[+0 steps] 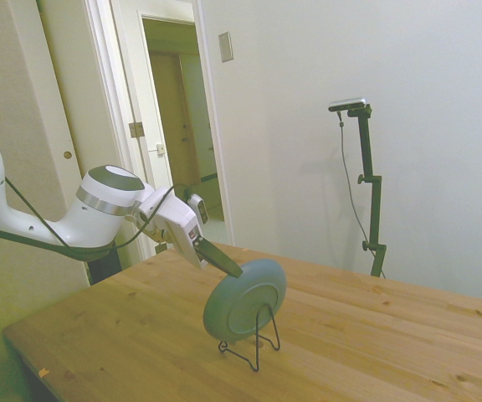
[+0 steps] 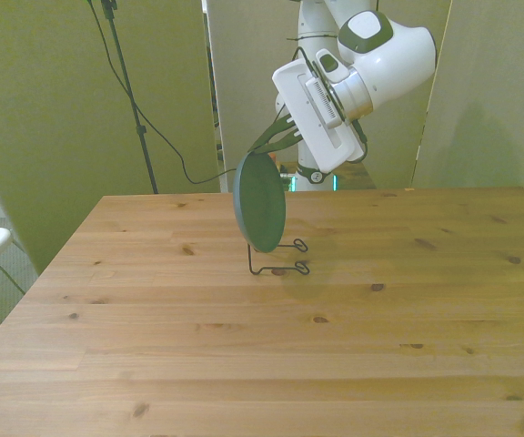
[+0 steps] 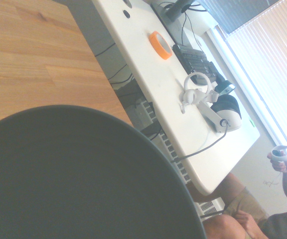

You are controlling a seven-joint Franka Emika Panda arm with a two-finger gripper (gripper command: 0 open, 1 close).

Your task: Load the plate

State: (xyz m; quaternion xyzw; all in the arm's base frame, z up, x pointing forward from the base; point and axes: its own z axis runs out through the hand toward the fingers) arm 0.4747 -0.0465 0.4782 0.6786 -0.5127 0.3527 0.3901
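The teal-green plate stands on edge, tilted, with its lower rim just above the base of the black wire rack near the middle of the wooden table. My gripper is shut on the plate's upper rim, reaching down from the arm. In the side view the paler underside faces the camera. The dark upper face fills much of the wrist view.
A white desk beyond the table's edge carries an orange tape roll, a keyboard and headset gear. A person sits by it, holding a controller. A doorway opens behind the arm.
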